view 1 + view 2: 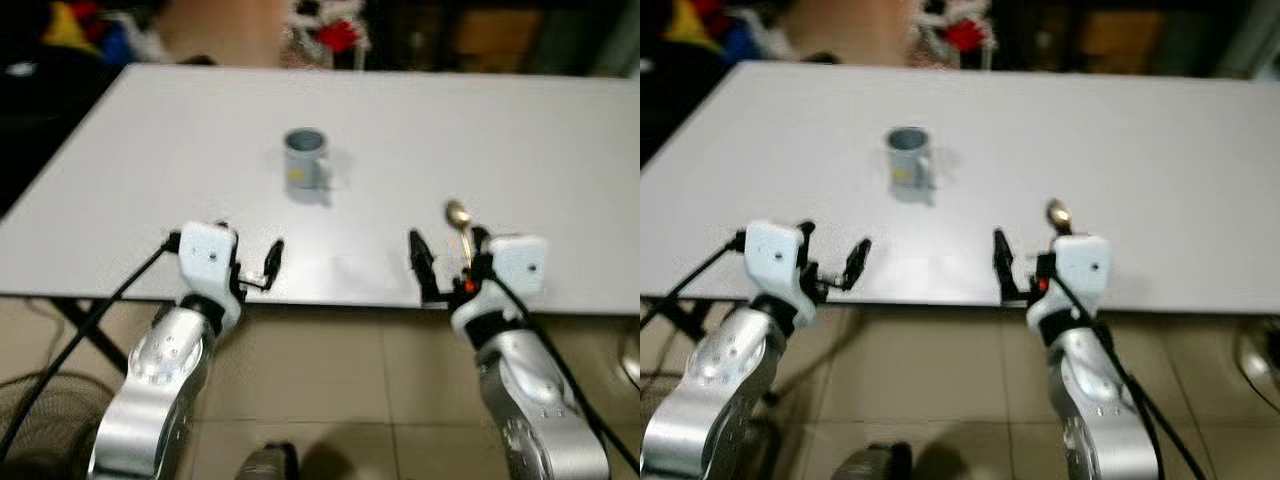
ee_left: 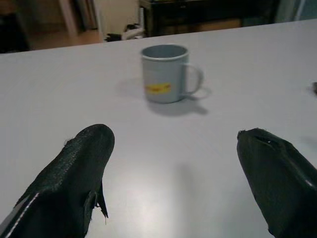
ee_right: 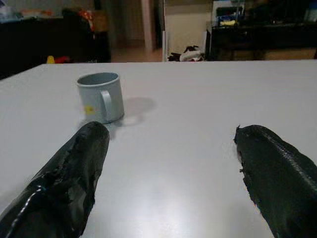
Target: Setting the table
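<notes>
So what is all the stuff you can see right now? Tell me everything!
Mug: one, grey-blue with a yellow mark, upright mid-table, handle toward the robot's right.
Spoon: one, metallic, on the table by the right gripper.
Table: one, white, in front of the robot.
Floor: beige tiles, under the table's near edge.
Left gripper: one, black fingers, open, at the near table edge.
Right gripper: one, black fingers, open, at the near edge.
</notes>
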`<state>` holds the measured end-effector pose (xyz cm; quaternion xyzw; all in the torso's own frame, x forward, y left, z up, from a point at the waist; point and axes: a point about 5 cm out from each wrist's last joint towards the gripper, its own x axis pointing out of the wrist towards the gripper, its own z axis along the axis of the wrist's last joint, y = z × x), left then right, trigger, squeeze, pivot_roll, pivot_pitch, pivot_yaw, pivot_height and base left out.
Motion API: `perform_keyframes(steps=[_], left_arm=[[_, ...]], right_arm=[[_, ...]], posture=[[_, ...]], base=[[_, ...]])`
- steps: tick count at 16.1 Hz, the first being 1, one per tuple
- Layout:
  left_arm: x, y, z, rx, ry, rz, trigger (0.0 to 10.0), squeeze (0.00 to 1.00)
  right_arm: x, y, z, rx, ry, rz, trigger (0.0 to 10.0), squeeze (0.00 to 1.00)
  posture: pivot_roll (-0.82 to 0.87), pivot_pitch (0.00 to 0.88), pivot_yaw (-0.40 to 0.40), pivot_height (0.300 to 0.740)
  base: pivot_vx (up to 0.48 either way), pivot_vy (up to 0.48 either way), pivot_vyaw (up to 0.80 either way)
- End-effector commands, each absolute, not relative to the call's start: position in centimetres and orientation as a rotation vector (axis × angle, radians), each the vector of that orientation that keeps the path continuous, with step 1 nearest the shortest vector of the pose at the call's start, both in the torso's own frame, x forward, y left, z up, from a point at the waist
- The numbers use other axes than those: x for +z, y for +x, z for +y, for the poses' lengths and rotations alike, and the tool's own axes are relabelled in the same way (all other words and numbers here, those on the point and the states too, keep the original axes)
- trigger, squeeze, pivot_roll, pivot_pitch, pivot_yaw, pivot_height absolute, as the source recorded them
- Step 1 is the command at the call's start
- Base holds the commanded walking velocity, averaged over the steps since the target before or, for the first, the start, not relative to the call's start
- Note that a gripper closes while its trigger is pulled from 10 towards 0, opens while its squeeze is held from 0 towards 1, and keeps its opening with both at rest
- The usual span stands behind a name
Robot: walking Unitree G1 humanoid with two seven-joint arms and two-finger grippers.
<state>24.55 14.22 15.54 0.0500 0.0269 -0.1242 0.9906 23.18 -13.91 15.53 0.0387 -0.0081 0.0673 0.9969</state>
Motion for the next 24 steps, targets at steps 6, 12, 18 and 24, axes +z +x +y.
perform_keyframes(steps=[6,12,18,24], left_arm=[[16.2,24.4,14.1,-0.259,0.116,0.019,10.0,0.0],[16.1,24.4,14.2,-0.262,0.127,0.022,10.0,0.0],[16.0,24.5,14.3,-0.262,0.121,0.031,10.0,0.0],[15.9,24.3,14.2,-0.275,0.147,0.034,10.0,0.0]], right_arm=[[14.8,22.9,-14.4,0.086,0.08,0.065,10.0,0.0],[14.4,22.8,-14.2,0.098,0.089,0.107,10.0,0.0],[14.4,22.8,-13.9,0.139,0.053,0.117,10.0,0.0],[14.4,22.7,-13.8,0.159,0.061,0.116,10.0,0.0]], posture=[[0.05,0.054,0.027,0.74],[0.05,0.054,0.03,0.74],[0.05,0.054,0.03,0.74],[0.05,0.052,0.032,0.74]], base=[[0.0,-0.394,0.0],[0.0,-0.399,0.0],[0.0,-0.224,0.27],[0.0,0.0,0.8]])
